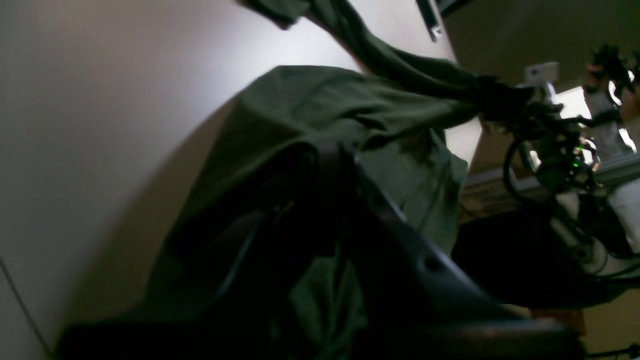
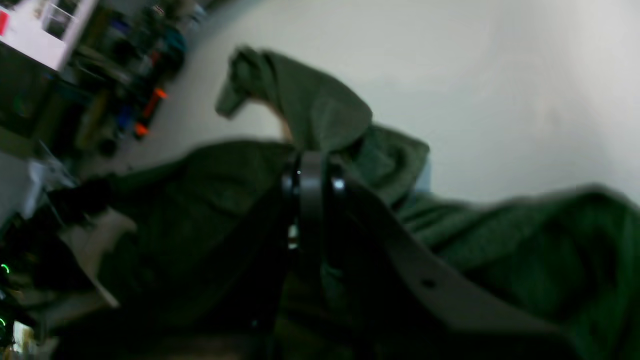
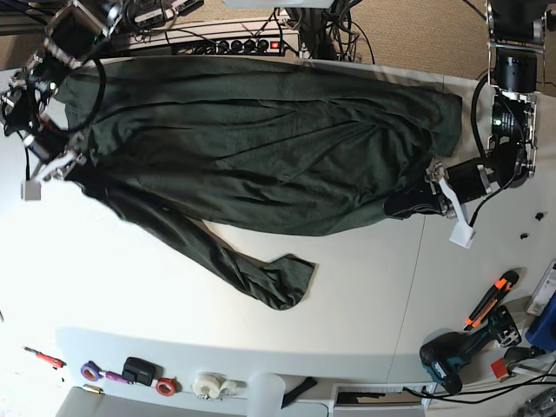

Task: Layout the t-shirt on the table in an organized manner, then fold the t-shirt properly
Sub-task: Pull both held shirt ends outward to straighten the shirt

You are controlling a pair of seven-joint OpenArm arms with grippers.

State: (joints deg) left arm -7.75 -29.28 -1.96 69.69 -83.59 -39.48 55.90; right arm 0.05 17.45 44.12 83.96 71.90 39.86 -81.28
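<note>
Both clamped on the t-shirt (image 3: 261, 148), left gripper (image 3: 408, 205) and right gripper (image 3: 76, 165) pinching opposite edges, cloth stretched between them over the table (image 3: 365, 287), one sleeve trailing loose.

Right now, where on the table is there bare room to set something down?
The white table is bare in front of the t-shirt, on both sides of its trailing sleeve. The far half is covered by cloth, held by the left gripper and right gripper. Tape rolls and a cordless drill crowd the near edge.
</note>
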